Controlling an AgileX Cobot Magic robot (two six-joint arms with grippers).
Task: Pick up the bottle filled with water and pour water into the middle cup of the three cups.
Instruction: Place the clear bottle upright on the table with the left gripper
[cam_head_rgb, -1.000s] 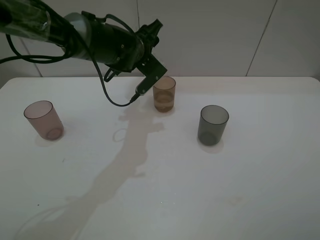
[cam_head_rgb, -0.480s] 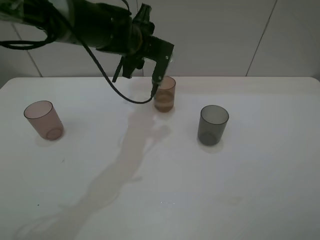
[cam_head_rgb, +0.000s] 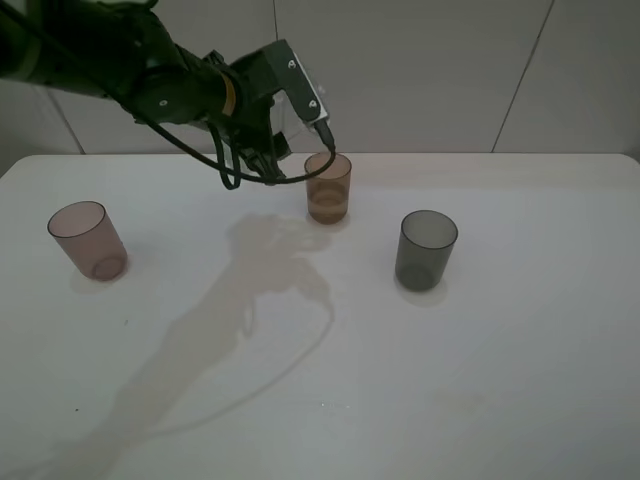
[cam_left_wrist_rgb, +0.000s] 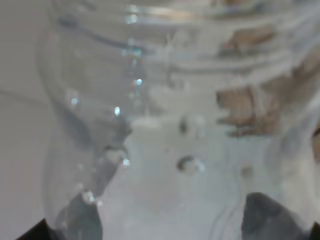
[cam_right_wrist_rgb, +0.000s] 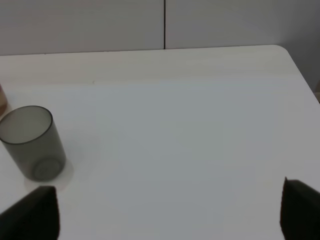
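My left gripper hangs above the table's far middle, just left of the amber-brown middle cup. It is shut on the clear bottle, which fills the left wrist view with droplets on its wall. In the exterior high view the bottle is only a faint clear shape, tilted toward the cup's rim. The pinkish-mauve cup stands far left and the dark grey cup to the right. My right gripper is open and empty above the table, with the grey cup off to one side.
The white table ends at a tiled wall behind the cups. The left arm's cable loops down beside the amber cup. The table's corner and edge show in the right wrist view.
The left wrist has moved sideways and rolled back, so the gripper and bottle now tilt less toward the amber cup's rim. The arm's shadow has shifted on the table. The cups have not moved.
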